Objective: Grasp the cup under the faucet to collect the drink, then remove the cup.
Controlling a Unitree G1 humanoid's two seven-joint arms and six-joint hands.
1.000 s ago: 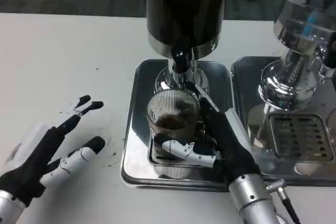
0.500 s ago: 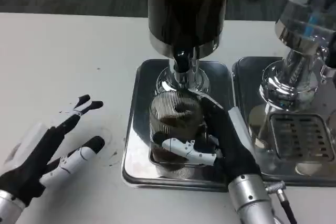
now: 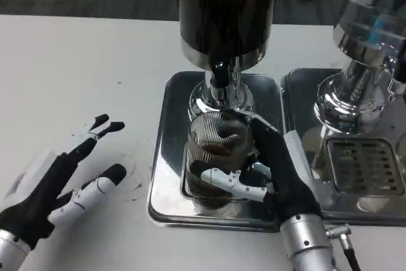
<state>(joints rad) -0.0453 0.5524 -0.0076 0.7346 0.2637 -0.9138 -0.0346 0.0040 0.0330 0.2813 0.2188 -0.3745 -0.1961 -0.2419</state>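
Beneath the black faucet point(image 3: 219, 74) of the dark drink dispenser point(image 3: 227, 11) stands the cup point(image 3: 217, 150), a clear ribbed one with brown drink inside it, sitting over the drain recess of the steel drip tray point(image 3: 168, 150) that carries the dispenser's chrome foot. The right hand point(image 3: 269, 172) holds this cup: its black palm lies against the cup's right side, white-and-black fingers point(image 3: 231, 183) wrap across the near face of the cup low down, and another finger reaches up along the cup's far right rim. The silver right forearm point(image 3: 307, 245) runs from the cup toward the near edge of the tabletop point(image 3: 82, 61). Whether the cup's base touches the tray or sits slightly raised cannot be told, since the fingers cover its lower part. To the left of the cup, off the tray and well apart from it, the left hand point(image 3: 57, 185) hovers above the white tabletop holding nothing, its fingers spread wide and pointing up and toward the tray. To the right of the cup, past the hand, a second steel tray point(image 3: 298, 93) bears a slotted grate point(image 3: 365, 166) and a second dispenser point(image 3: 365, 49) of shiny chrome with a clear body; it stands beside the first tray, their edges close together.
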